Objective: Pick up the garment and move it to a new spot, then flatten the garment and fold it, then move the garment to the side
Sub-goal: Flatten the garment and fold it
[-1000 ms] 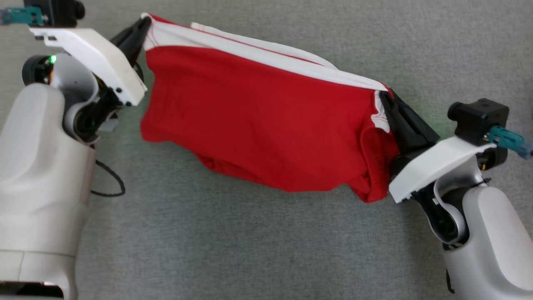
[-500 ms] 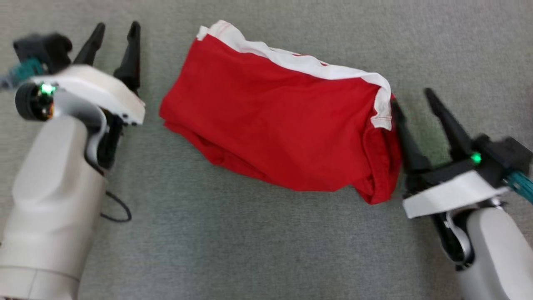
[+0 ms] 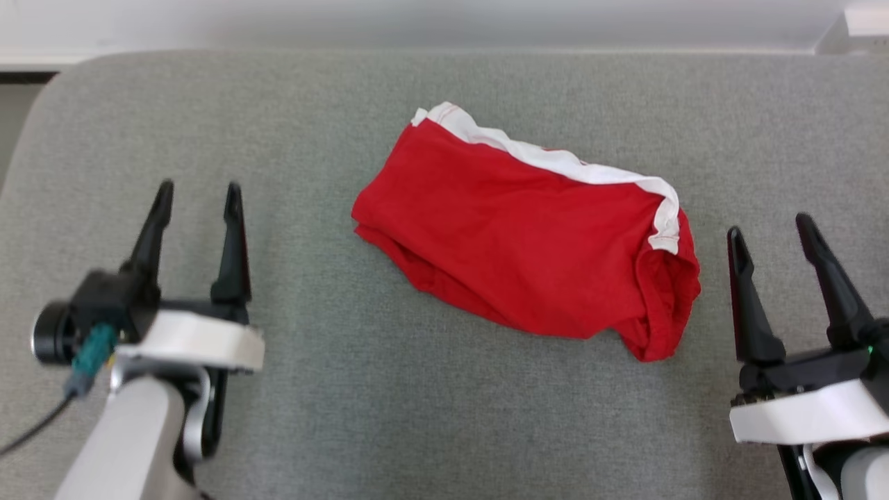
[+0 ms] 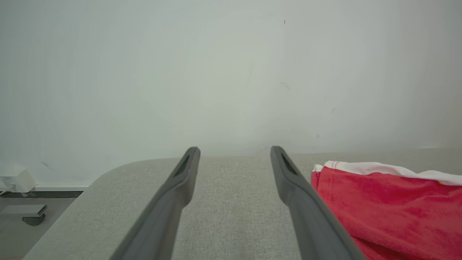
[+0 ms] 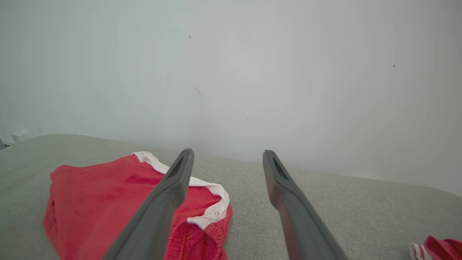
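**foldfan:** where's the garment (image 3: 528, 257) sitting right now?

**gripnerd:** middle of the head view, a bit right of centre. It's lying on the grey cushion (image 3: 347, 389) as a loose, half-folded bundle that slants from upper left down to lower right. The white band (image 3: 555, 158) runs along its upper edge and curls round the right end

**foldfan:** and the grippers?

**gripnerd:** both are empty with the fingers spread wide. The left gripper (image 3: 200, 186) is at the lower left of the frame, well apart from the cloth. The right gripper (image 3: 769, 226) is at the lower right, near the bunched right end but not touching it

**foldfan:** how would you expect it to handle?

**gripnerd:** soft, light and floppy, I'd say. It won't keep its shape once lifted, and the layers will probably slide over each other. A shallow pinch might take only the top layer and undo the fold

**foldfan:** so where would you grab it?

**gripnerd:** the two ends of the white band, I reckon. That edge looks stitched and thicker, so it should give more bite. I'd take one pinch at the upper-left corner and one where the band wraps the right end, going through all the layers
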Robot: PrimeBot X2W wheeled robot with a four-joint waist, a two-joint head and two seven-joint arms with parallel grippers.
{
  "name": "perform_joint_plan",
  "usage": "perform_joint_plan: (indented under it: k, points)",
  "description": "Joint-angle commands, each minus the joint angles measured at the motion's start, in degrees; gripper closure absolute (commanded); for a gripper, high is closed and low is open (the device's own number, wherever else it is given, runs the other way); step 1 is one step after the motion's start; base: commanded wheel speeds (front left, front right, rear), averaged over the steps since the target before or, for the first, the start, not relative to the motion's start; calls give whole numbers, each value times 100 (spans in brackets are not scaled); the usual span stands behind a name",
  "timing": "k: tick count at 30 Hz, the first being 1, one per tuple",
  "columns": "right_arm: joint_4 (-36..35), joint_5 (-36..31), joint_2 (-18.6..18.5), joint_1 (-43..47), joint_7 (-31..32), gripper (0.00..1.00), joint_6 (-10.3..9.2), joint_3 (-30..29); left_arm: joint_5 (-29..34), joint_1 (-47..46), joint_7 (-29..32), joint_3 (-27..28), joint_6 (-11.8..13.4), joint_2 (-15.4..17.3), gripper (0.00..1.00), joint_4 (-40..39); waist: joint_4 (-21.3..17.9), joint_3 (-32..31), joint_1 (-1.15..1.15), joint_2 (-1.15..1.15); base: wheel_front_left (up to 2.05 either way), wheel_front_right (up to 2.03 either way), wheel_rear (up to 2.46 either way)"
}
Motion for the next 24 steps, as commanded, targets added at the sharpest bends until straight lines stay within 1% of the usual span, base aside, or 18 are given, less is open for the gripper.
perform_joint_plan:
  k: [1, 5, 9, 15, 21, 23, 24]
  points:
    - [-167, 10, 19, 261, 106, 0, -18, -35, 71, 453, -8, 52, 135, 91, 0, -331, 57, -203, 0, 0, 0, 0, 0]
    - [-332, 120, 35, 536, 216, 0, -18, -104, 108, 1070, 33, 78, 370, 139, 0, -777, 30, -331, 0, 0, 0, 0, 0]
    - [-403, 346, 38, 662, 234, 0, -18, -170, 34, 1392, 124, 95, 451, 162, 0, -1036, 21, -376, 0, 0, 0, 0, 0]
    - [-321, 470, 37, 726, 265, 0, -18, -202, 9, 1508, 208, 71, 466, 200, 0, -1184, 8, -389, 0, 0, 0, 0, 0]
    - [-236, 528, 37, 609, 219, 0, -18, -205, 23, 1476, 253, 68, 470, 280, 0, -1304, -13, -345, 0, 0, 0, 0, 0]
    - [-234, 528, 37, 584, 218, 0, -18, -212, 53, 1366, 263, 56, 428, 322, 0, -1343, -13, -313, 0, 0, 0, 0, 0]
    - [-251, 519, 37, 559, 225, 0, -18, -229, 74, 1161, 326, -11, 341, 338, 0, -1385, 2, -256, 0, 0, 0, 0, 0]
